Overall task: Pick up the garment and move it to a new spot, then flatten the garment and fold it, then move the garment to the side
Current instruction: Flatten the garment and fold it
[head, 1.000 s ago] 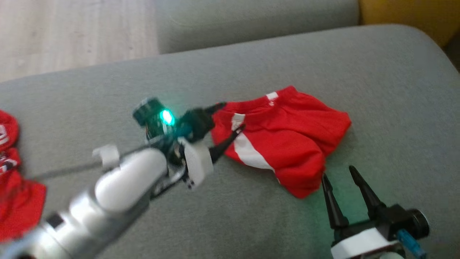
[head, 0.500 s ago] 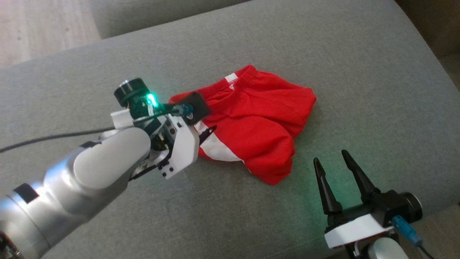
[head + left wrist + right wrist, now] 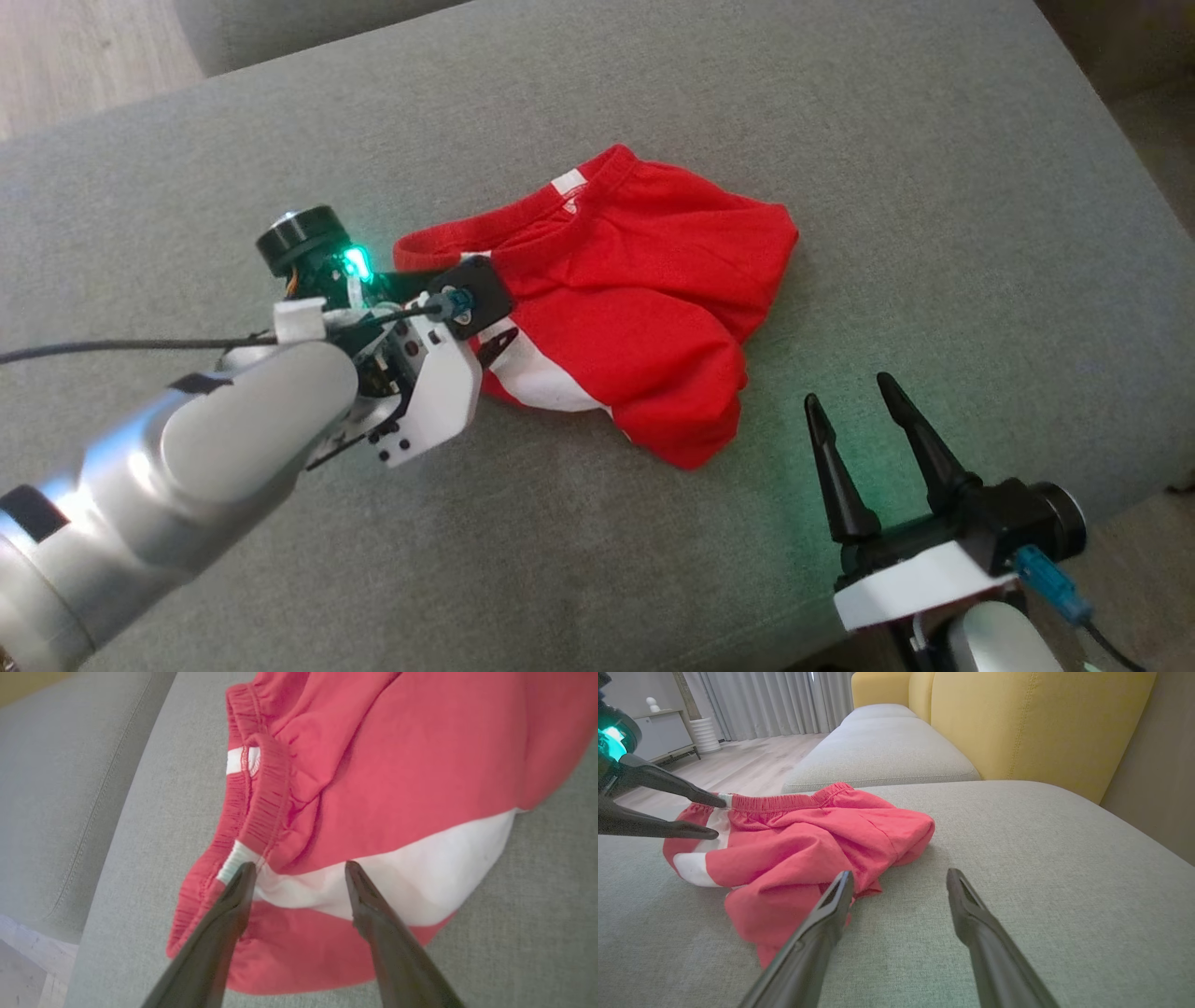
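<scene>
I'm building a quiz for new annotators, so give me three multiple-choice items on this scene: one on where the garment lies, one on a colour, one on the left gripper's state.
1. Where does the garment lie?
A. on a wooden table
B. on the grey cushion
C. in a laundry basket

2. What colour is the garment's stripe?
A. white
B. blue
C. black

3. How is the left gripper?
A. shut on the cloth
B. open, fingers apart over the stripe
C. shut, away from the cloth

Answers:
1 B, grey fabric surrounds it on all sides.
2 A, a white band crosses the red cloth.
3 B, the left wrist view shows its two fingers standing well apart.
</scene>
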